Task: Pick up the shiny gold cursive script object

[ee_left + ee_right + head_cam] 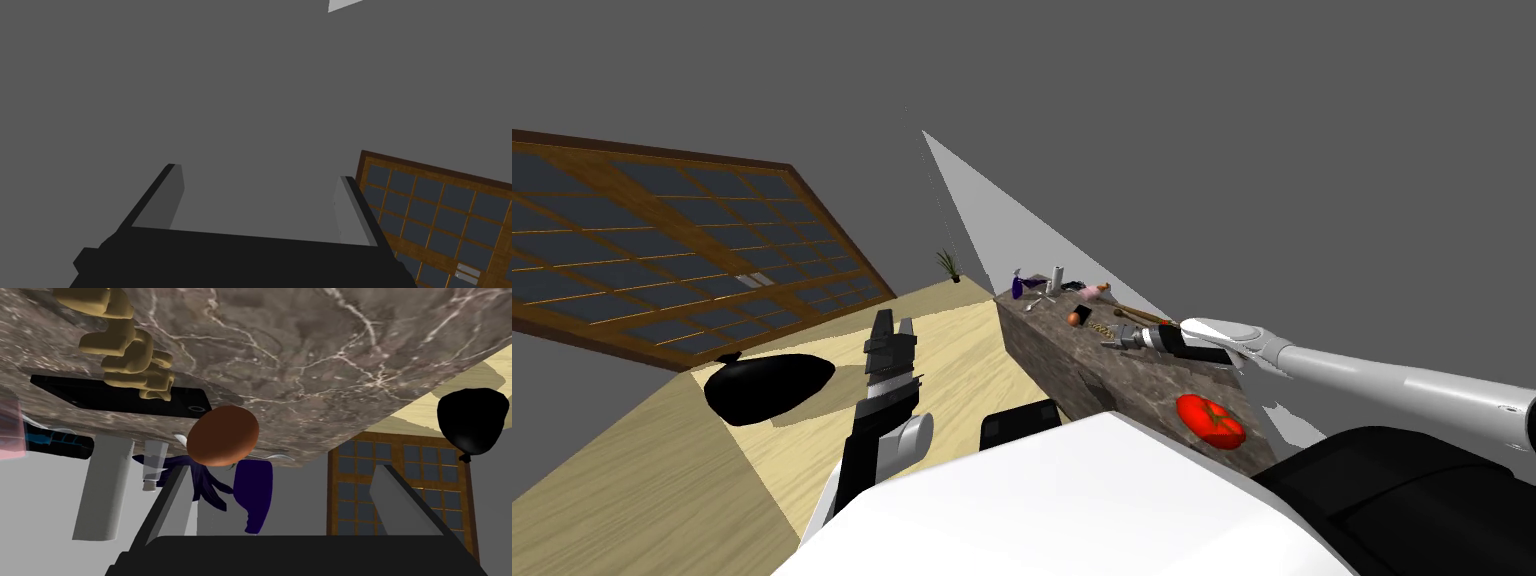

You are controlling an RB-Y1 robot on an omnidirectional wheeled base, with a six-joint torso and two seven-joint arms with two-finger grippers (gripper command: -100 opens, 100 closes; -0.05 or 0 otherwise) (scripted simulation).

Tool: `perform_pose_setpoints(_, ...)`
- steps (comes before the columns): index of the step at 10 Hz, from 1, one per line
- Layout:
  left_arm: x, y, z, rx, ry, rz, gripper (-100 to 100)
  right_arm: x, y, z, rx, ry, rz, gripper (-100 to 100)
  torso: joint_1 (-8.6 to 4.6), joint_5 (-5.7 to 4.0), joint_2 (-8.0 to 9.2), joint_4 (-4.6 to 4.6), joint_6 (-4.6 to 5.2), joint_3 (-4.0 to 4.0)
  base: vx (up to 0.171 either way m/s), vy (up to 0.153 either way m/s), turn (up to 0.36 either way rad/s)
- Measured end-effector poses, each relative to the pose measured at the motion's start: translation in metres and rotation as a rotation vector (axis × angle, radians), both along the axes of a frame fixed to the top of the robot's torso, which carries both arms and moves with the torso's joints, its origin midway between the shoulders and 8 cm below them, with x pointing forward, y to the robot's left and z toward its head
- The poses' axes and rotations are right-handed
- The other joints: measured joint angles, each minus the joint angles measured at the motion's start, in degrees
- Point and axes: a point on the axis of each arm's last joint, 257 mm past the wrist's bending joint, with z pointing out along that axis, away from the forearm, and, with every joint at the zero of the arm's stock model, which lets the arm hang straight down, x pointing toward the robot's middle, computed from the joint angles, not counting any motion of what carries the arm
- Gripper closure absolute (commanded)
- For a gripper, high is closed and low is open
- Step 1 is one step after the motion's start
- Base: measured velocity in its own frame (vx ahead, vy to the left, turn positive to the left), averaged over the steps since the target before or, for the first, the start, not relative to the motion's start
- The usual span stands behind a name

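Observation:
The gold cursive script object lies flat on the dark marble counter; in the head view the gold object sits mid-counter. My right gripper hovers open over the counter, nothing between its fingers, with the gold piece ahead and off to one finger's side, not touched. In the head view the right gripper sits just short of it. My left gripper is raised over the floor, away from the counter, and the left gripper is open and empty.
Near the gold piece lie a brown egg-shaped thing and a flat black slab. Farther along stand a white cylinder and a purple object. A red tomato lies at the counter's near end. A black beanbag sits on the floor.

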Motion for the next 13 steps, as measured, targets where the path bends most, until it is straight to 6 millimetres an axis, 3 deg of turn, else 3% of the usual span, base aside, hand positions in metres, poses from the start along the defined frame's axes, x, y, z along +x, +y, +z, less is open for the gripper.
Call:
perform_pose_setpoints(2,0.000,0.000,0.000,0.000,0.000,0.000,0,-0.007,-0.022,-0.005,-0.039,0.038,-0.010,-100,-0.09,-0.03,0.06,0.01,-0.04,0.04,0.102,0.043,0.246)
perform_pose_setpoints(5,0.000,0.000,0.000,0.000,0.000,0.000,0,-0.047,-0.070,-0.026,-0.136,0.154,-0.037,-100,-0.02,-0.01,-0.10,-0.02,0.00,-0.06,0.103,0.040,0.102)
perform_pose_setpoints(9,0.000,0.000,0.000,0.000,0.000,0.000,0,-0.082,-0.122,-0.040,-0.234,0.269,-0.067,-100,-0.06,-0.04,0.05,0.01,-0.01,0.03,0.076,0.031,0.123)
perform_pose_setpoints(11,0.000,0.000,0.000,0.000,0.000,0.000,0,-0.095,-0.128,-0.037,-0.245,0.297,-0.076,-100,-0.08,-0.03,0.19,0.04,0.04,0.10,0.047,0.026,0.063)
perform_pose_setpoints(12,0.000,0.000,0.000,0.000,0.000,0.000,0,-0.109,-0.144,-0.041,-0.269,0.331,-0.086,-100,-0.05,-0.03,0.15,0.03,0.00,0.09,0.061,0.027,0.068)
perform_pose_setpoints(13,0.000,0.000,0.000,0.000,0.000,0.000,0,-0.119,-0.148,-0.043,-0.277,0.356,-0.086,-100,-0.05,-0.02,0.14,0.03,0.03,0.08,0.092,0.031,0.121)
